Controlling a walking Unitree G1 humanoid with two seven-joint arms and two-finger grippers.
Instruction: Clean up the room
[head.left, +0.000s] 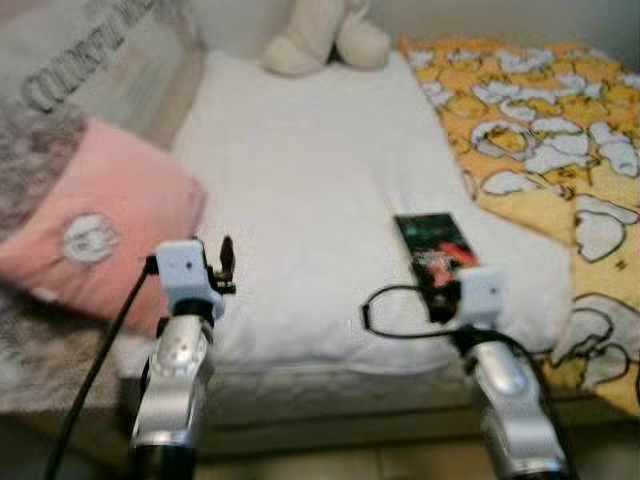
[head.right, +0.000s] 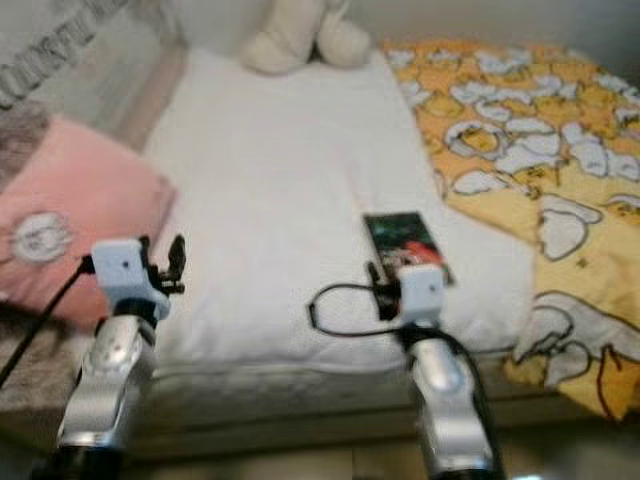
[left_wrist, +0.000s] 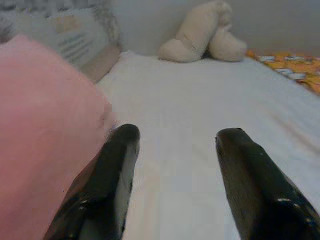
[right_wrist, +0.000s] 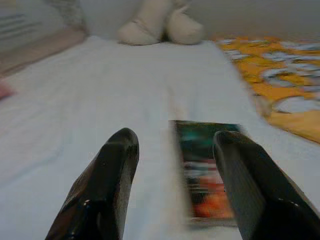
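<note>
Black fingers (right_wrist: 235, 175) of the right gripper (right_wrist: 172, 185) are spread, nothing between them. Just ahead of the tips lies a flat packet (right_wrist: 207, 170), dark green at the far end, red-orange toward the near end. It sits on the white bedsheet (head.left: 320, 190), toward the right-hand finger rather than centred in the gap. Long axis of the packet runs away from the robot, roughly in line with the fingers. In the left eye view the right gripper (head.left: 440, 295) hangs over the packet's near end, close to the foot edge of the mattress.

Left gripper (left_wrist: 172, 170): fingers also spread, empty, pointing up the sheet with a pink pillow (left_wrist: 45, 125) beside its left finger. It sits well apart from the packet.

Judgement: right arm is plainly the nearer one. A small shift to the right would centre the packet. A flat object on soft bedding may be hard to pinch.

Beyond: an orange patterned blanket (head.left: 540, 130) on the right, a cream plush toy (head.left: 320, 35) at the head of the bed.
</note>
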